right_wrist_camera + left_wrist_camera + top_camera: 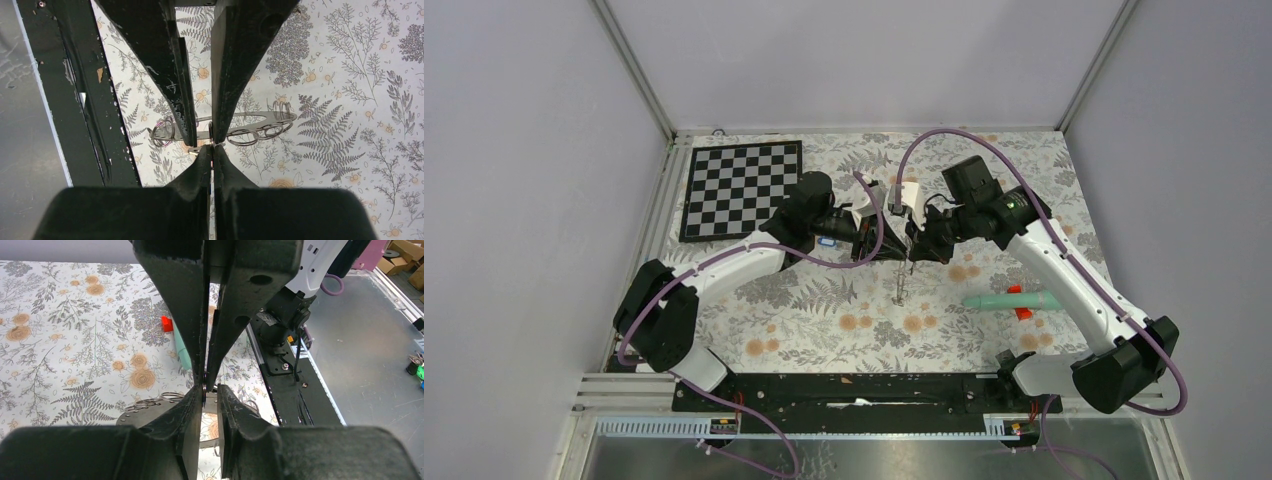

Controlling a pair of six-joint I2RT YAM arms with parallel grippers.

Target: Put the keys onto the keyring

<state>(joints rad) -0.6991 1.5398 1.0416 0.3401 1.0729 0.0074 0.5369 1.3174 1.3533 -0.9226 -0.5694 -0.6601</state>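
- Meeting nose to nose above the middle of the counter (824, 320), my left end effector (210, 390) and right end effector (212, 149) almost touch at their tips.
- My right end effector is closed, its tips pressed together. A small shiny bit sits right at them, too small for me to name.
- My left end effector's jaws stand a narrow gap apart, with the counter showing through the slit. A thin dark edge lies against one tip, and I cannot tell whether it is pinched.
- The keyring (255, 118) is right at the two sets of tips. It is a flat grey band with small holes, and several wire rings (242, 136) sit along it. From above it reads as a thin line, and it hangs clear of the counter.
- A small blue tag (829, 242) shows just beside my left wrist. I cannot make out the black-tagged key.
- A teal stick (1009, 300) with a red piece (1024, 313) lies to the right, near my right forearm.
- A chequered board (742, 188) sits at the far left.
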